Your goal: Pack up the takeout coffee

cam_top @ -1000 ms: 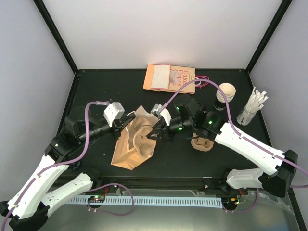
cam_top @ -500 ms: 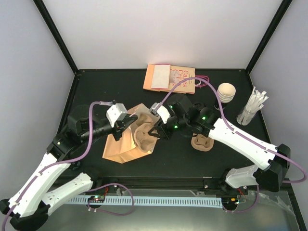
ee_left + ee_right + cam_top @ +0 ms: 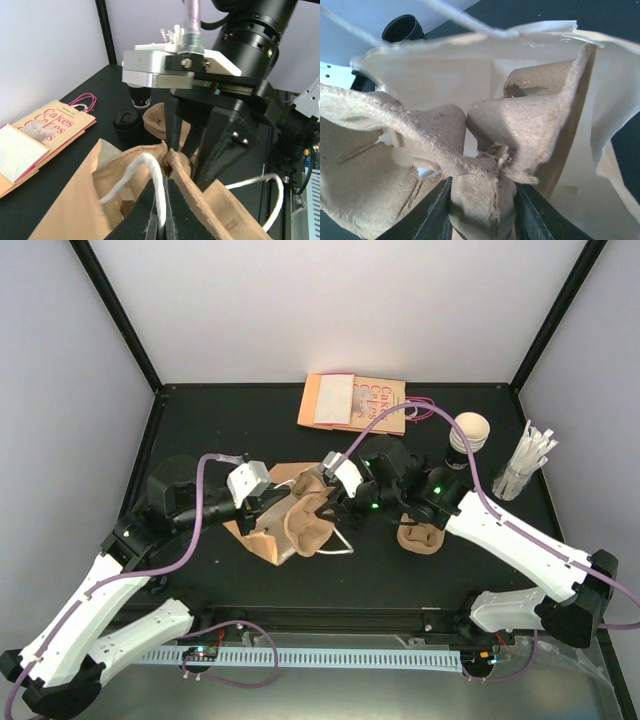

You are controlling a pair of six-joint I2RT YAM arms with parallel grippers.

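We see the black bench (image 3: 200, 420) carrying everything, with the two arms reaching in from the near edge to meet at its middle. There a brown paper bag (image 3: 252, 535) is held up tilted by the left tool, mouth toward the right arm, one white cord handle (image 3: 341, 546) sticking out in the air above the bench. At the back lies a flat bag printed "Cakes" (image 3: 372, 405). The left tool (image 3: 272, 502) is clenched on the paper bag's rim, right where the other cord handle runs between its fingers. The right tool (image 3: 482, 192) is grasping a brown pulp carrier (image 3: 530, 135) by its central ridge, and the carrier sits partly inside the bag's mouth. A second pulp piece (image 3: 420, 537) rests on the bench under the right arm. A stack of takeout cups (image 3: 462, 445) stands upright at the back right, open at the top, well apart from the paper bag, with a black-lidded cup (image 3: 127, 122) on the bench just beside it. A bundle of white straws (image 3: 525, 462) stands near the right edge.
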